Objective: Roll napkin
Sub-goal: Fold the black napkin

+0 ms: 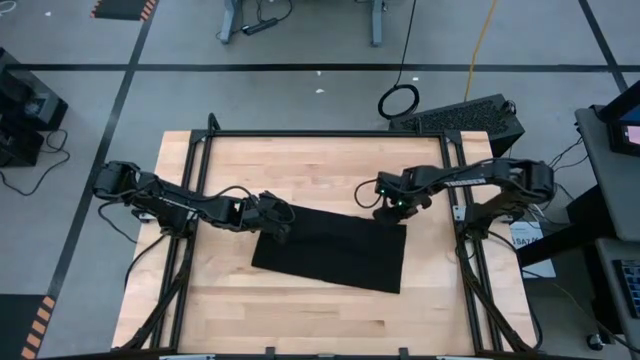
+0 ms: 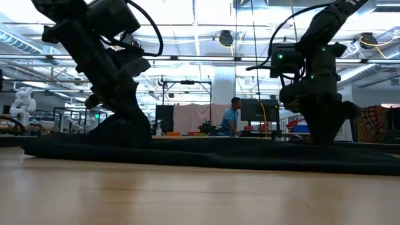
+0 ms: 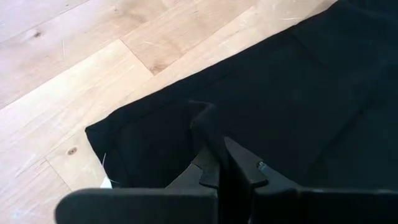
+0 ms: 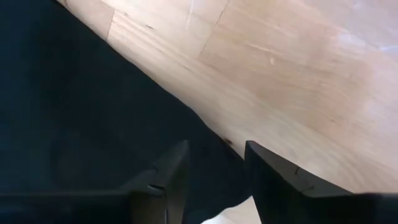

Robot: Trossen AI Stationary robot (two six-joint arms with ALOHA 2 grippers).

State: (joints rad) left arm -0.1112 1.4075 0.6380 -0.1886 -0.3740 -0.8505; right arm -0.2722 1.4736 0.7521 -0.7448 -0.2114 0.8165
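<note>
- No brand or readable writing on the napkin; we only see a white tag bit at the napkin's corner in left wrist view, nothing legible on it.
- Napkin lies flat near table centre, slightly skewed.
- Left gripper sits on napkin's 10 o'clock corner; fingers pressed together w/ a raised fold of cloth pinched between.
- Right gripper at the 2 o'clock corner; fingers spread, straddling the cloth edge.
- Low view: napkin's contact pts hidden behind arm bodies; a person shows far back.
- Bare wood on all sides of cloth, widest at 12 o'clock.
</note>
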